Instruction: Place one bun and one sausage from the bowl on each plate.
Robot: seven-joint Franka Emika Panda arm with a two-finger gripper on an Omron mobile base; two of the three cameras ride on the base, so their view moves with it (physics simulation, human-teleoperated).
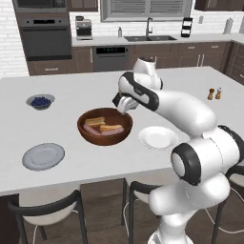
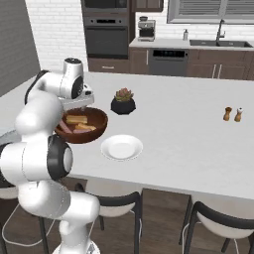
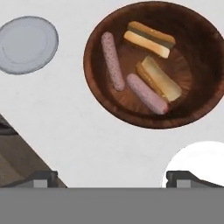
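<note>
Golden-tan buns (image 3: 150, 38), two, in wooden bowl (image 3: 105, 96) with two pink sausages (image 3: 113, 60). Likely light, soft, crushable; best pinched across width at mid-length, gently. Sausages probably smooth, firmer, prone to roll or slip; same mid-length pinch, across narrow axis. All four lying flat, close together, some touching; second bun (image 3: 161, 79) beside second sausage (image 3: 146, 93), crowding likely at pickup. Claw (image 1: 125, 103) above bowl's far rim, jaws wide apart, holding nothing. White plate (image 1: 158, 137) just beside bowl; grey plate (image 1: 43, 156) further off on worktop (image 1: 71, 90), both bare.

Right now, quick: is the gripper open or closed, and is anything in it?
Gripper: open, holding nothing; both buns and both sausages lie in the bowl below it.
</note>
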